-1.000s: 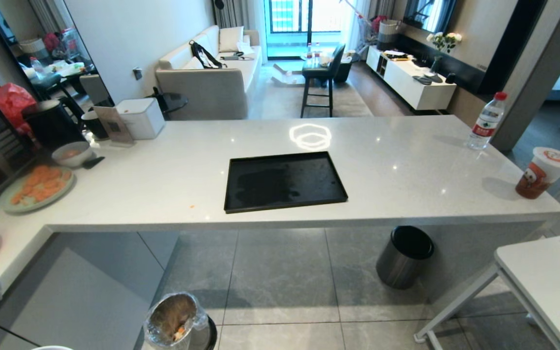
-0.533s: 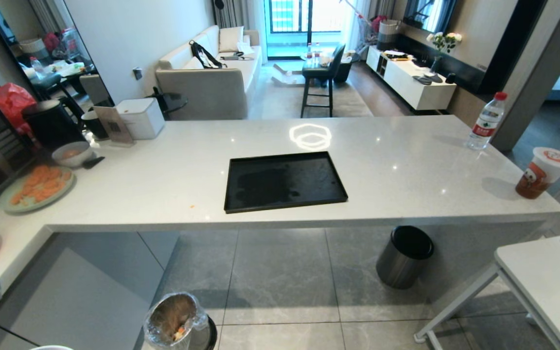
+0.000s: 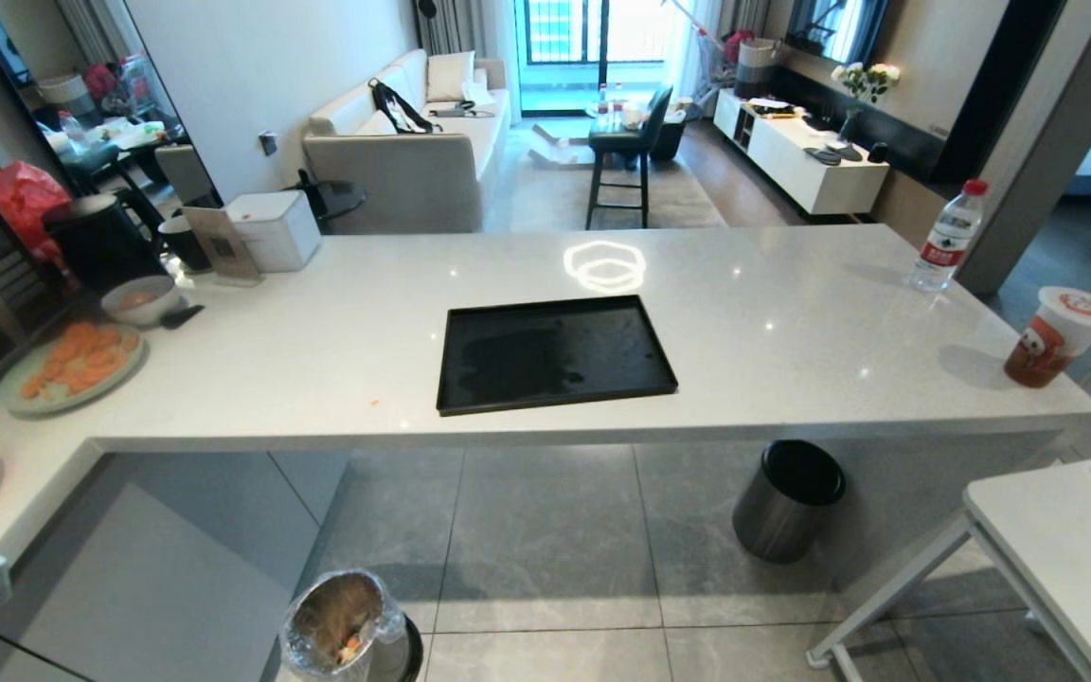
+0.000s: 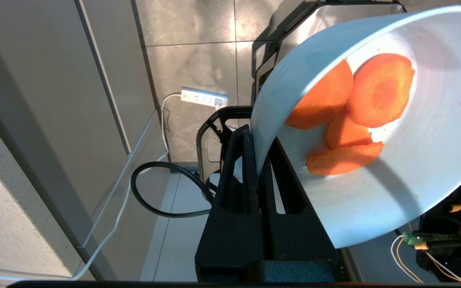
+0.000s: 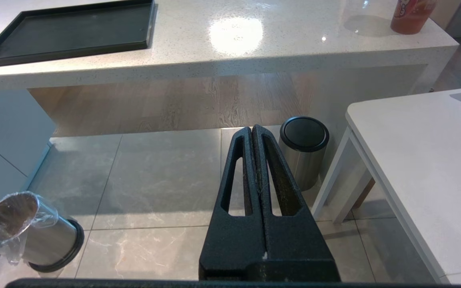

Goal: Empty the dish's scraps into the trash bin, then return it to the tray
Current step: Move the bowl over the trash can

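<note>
While the left gripper (image 4: 254, 138) pinches the rim of the small white deep-sided bowl (image 4: 410, 172), holding it roughly upright off the counter, the orange carrot slices (image 4: 350, 112) lie inside; I count four visible pieces, though overlap leaves the count uncertain. On the floor at seven o'clock from the tray stands the small shiny metal bin with crinkled clear liner (image 3: 342, 625); the bowl does not hang over its mouth. At counter centre lies one glossy black rectangular tray (image 3: 555, 352), long axis running left to right, bare. The right gripper (image 5: 256, 138), shut on nothing, hangs parked above the floor.
</note>
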### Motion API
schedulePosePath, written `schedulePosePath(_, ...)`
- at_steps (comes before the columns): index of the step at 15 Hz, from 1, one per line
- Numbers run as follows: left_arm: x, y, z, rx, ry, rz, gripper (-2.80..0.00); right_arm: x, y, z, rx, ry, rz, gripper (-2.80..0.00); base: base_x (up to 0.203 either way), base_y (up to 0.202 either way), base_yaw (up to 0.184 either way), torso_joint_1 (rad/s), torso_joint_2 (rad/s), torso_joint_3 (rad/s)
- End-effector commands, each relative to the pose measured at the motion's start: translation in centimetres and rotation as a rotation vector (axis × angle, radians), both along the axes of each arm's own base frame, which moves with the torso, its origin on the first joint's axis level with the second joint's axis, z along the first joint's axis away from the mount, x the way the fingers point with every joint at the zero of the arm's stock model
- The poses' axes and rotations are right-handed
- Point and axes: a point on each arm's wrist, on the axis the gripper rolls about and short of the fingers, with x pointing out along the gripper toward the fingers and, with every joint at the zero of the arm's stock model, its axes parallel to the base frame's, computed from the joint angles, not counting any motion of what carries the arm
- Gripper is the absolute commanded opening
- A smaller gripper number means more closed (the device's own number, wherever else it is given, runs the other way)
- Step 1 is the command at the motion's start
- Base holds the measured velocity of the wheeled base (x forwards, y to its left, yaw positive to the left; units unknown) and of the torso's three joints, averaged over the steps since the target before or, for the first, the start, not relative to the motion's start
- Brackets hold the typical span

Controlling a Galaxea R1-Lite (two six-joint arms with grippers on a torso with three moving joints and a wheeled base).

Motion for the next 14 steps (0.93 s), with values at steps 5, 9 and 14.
schedulePosePath(5, -0.1, 0.0, -0.2, 0.003, 0.014, -0.005, -2.80, 0.0, 0.0, 0.0, 0.002, 0.000, 0.000, -2.80, 0.000, 0.000, 0.000, 0.000, 0.00, 0.000)
schedulePosePath(9, 0.4, 0.1, -0.3, -0.002, 0.027, -0.005, -2.80, 0.0, 0.0, 0.0, 0.002, 0.000, 0.000, -2.80, 0.000, 0.000, 0.000, 0.000, 0.00, 0.000)
schedulePosePath(14, 1.7, 0.4, -0.6, 0.006, -0.005, -0.013, -2.80, 0.0, 0.0, 0.0, 0.007, -0.001, -0.001, -2.80, 0.000, 0.000, 0.000, -0.118, 0.27, 0.164)
